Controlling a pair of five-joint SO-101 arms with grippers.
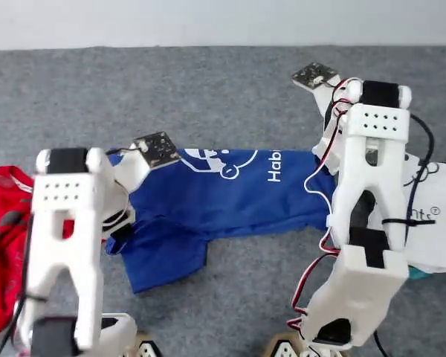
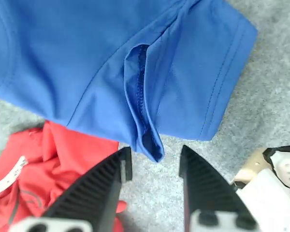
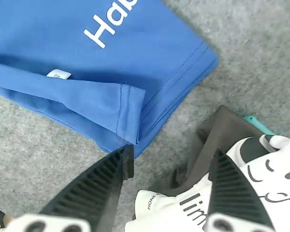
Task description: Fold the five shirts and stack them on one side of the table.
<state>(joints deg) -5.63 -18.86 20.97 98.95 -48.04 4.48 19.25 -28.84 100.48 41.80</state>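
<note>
The blue shirt (image 1: 208, 201) lies spread across the middle of the grey table cover (image 1: 208, 89), white print up, with its lower edge partly folded over onto itself. At the shirt's sleeve end, the left gripper (image 2: 154, 157) hangs over the cloth. Its jaws stand apart with nothing held, and the corner of the folded edge beside the short sleeve (image 2: 217, 72) shows in the gap between them. Whether they touch the fabric cannot be told. The red shirt (image 2: 48, 164) lies crumpled just beyond that end, touching the blue shirt's edge. At the shirt's hem end the right gripper (image 3: 173, 157) is spread wide and empty, with one fingertip over the hem corner and the other over the white shirt (image 3: 261, 164). That white shirt is heaped just beside the blue one, on top of a dark garment (image 3: 217, 140) and a teal cloth (image 3: 258, 123).
</note>
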